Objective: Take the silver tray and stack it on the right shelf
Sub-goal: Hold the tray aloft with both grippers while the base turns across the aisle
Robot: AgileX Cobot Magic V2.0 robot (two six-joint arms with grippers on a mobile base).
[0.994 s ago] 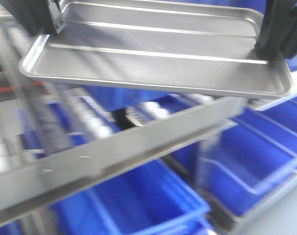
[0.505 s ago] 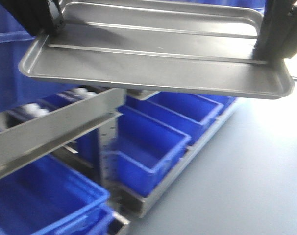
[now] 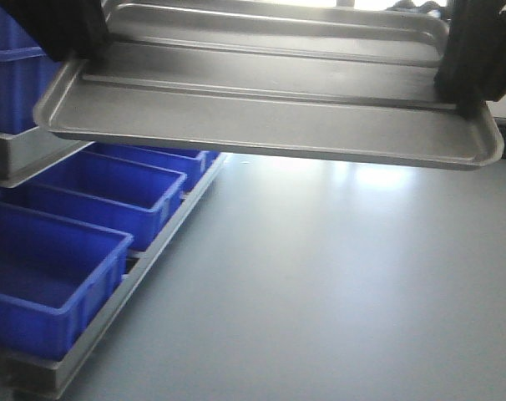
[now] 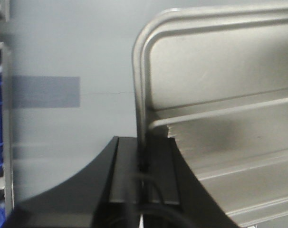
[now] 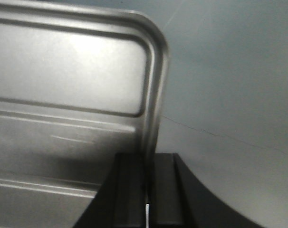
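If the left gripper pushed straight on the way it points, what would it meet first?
The left gripper is shut on the rim of the silver tray, and that rim runs on ahead of it. Past the tray's corner only grey floor shows, likely far off; depth is unclear.

tray (image 3: 270, 117) above floor (image 3: 336, 276), bins (image 3: 44, 276) lower left (in a row)

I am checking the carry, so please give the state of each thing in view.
silver tray: in the air, empty, gripped at both ends
left pincer: shut on the tray's rim
right pincer: shut on the tray's rim
blue bins: empty, side by side
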